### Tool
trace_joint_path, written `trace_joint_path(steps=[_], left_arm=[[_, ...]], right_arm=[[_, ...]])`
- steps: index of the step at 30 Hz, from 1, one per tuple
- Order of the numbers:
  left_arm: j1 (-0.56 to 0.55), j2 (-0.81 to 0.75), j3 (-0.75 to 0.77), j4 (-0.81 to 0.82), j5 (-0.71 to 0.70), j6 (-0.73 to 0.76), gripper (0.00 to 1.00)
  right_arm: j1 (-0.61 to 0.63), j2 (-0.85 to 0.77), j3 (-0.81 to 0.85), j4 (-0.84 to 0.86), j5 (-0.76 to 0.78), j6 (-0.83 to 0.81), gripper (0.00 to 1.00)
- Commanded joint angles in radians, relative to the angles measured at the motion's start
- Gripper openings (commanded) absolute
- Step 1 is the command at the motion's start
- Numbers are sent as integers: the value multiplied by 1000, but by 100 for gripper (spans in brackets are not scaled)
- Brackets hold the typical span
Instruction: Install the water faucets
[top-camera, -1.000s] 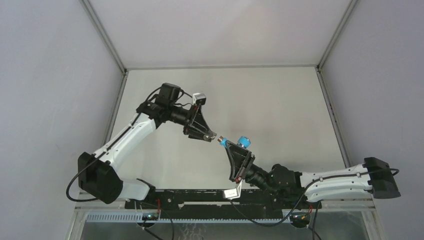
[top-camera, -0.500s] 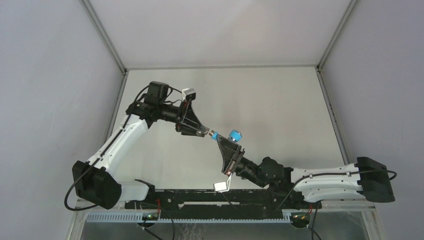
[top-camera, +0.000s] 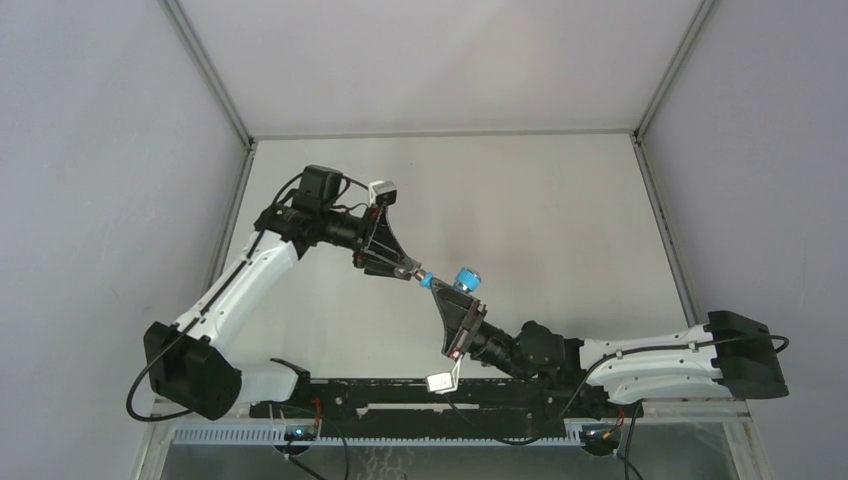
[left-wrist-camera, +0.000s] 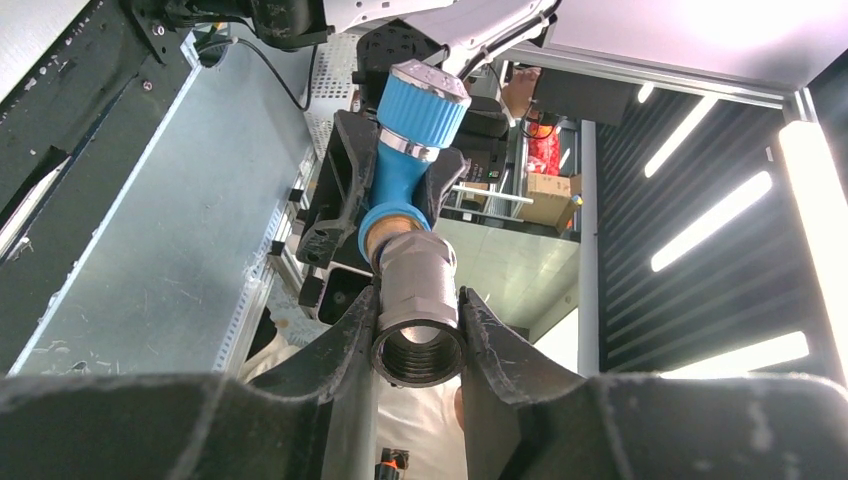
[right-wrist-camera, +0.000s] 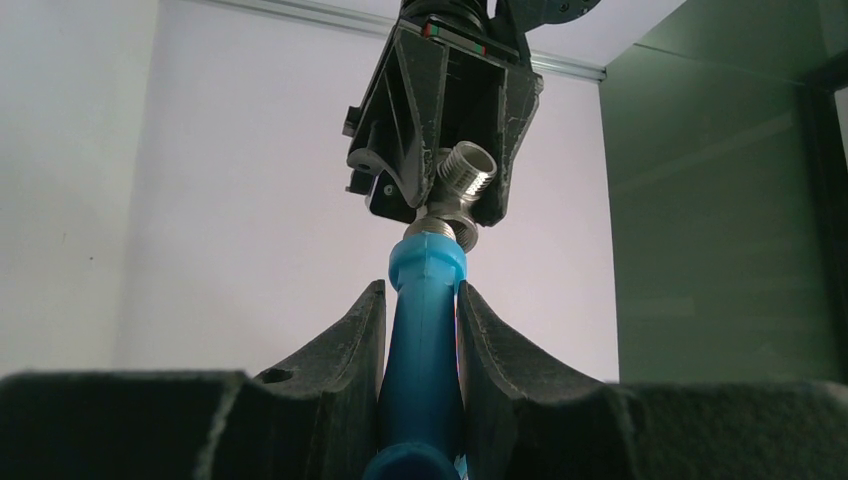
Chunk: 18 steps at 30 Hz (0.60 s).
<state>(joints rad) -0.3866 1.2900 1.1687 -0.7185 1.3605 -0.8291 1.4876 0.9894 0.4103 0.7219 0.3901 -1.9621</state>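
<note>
Pale grey table (top-camera: 560, 200) lies below the work, which I hold up in the air between my two arms, a little left of the middle. The blue tap (left-wrist-camera: 398, 175) sits in my right gripper (right-wrist-camera: 425, 310), whose jaws are clamped on its plastic body. Its long axis runs straight out of those jaws toward my left arm, metal end first. In the top view that is a slant from lower right to upper left. The ribbed blue knob (left-wrist-camera: 425, 95) branches off to the far side, away from my bases.

On the tap's metal end sits the grey metal fitting (left-wrist-camera: 416, 300). My left gripper (left-wrist-camera: 417, 330) pinches it across its flanks, with its open threaded mouth facing that wrist's camera. Fitting and tap touch end to end. I cannot tell how far the threads have caught, and from the right wrist the fitting looks slightly cocked off the tap's line.

Over the last second both arms have carried the pair toward my left side, and the two parts have closed the small gap between them. I read this as the mating step under way, not finished. My next move should keep the two axes in line, or the thread may cross.
</note>
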Motion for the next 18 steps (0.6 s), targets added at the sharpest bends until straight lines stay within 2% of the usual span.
trace_joint_path(steps=[1,18], left_arm=[[-10,-43,-12,-5,30,31,0],[-39,-38,3,-82,-1,99,0]], right_arm=[[0,-14,-5,74,17,25,0],[13,-43,-1,83,9,18,0]])
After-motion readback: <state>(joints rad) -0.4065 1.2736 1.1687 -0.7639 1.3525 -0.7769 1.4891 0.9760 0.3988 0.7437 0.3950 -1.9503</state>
